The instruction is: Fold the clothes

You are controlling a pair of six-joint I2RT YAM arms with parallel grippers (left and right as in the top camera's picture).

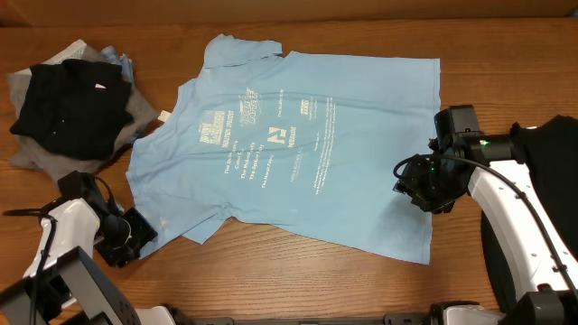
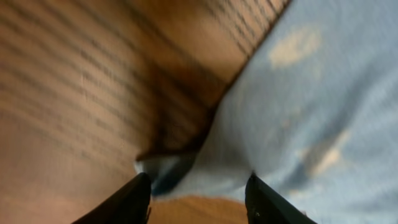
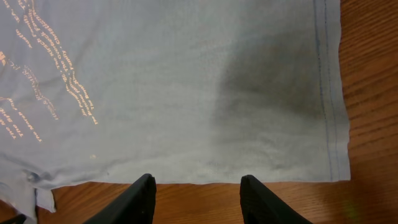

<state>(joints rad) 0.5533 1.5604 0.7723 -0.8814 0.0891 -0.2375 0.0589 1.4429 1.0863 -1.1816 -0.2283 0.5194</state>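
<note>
the bare table [image 1: 298, 280] runs open along the near edge, room for me to pass. the blue shirt [image 1: 298, 135] fills the middle; the dark clothes heap [image 1: 68, 108] blocks my far left corner.

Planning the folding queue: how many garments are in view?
3 at least: light blue T-shirt spread mid-table; black garment atop grey garment, far left. More may be hidden.
</note>
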